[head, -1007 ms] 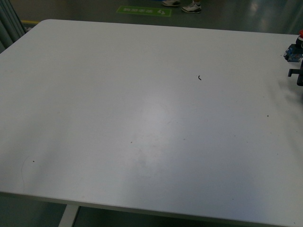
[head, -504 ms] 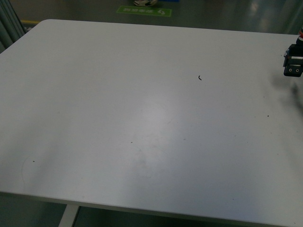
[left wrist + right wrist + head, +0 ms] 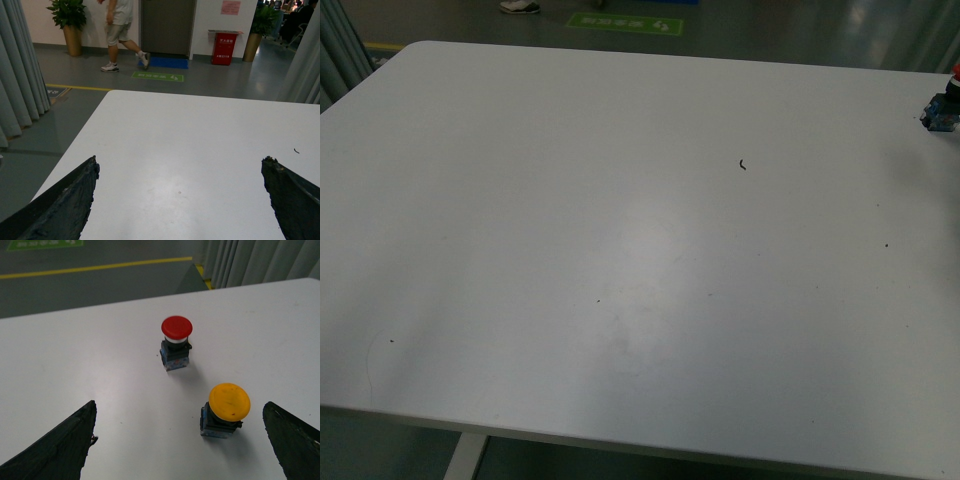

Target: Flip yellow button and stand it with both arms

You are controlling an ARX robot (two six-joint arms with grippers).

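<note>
Yellow button (image 3: 224,411) stands cap-up between my wide-open, empty right jaws; left jaws also spread, holding nothing, nothing between them.

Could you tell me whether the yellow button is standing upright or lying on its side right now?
Upright: in the right wrist view the yellow button stands cap-up on its block body on the table, untouched.

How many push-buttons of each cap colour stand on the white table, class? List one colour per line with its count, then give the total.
Red-capped push-button with a blue-and-black block body: 1
Yellow-capped push-button with a blue-and-black block body: 1
Total: 2
Both stand cap up on the white table, apart from each other, as the right wrist view shows.
</note>
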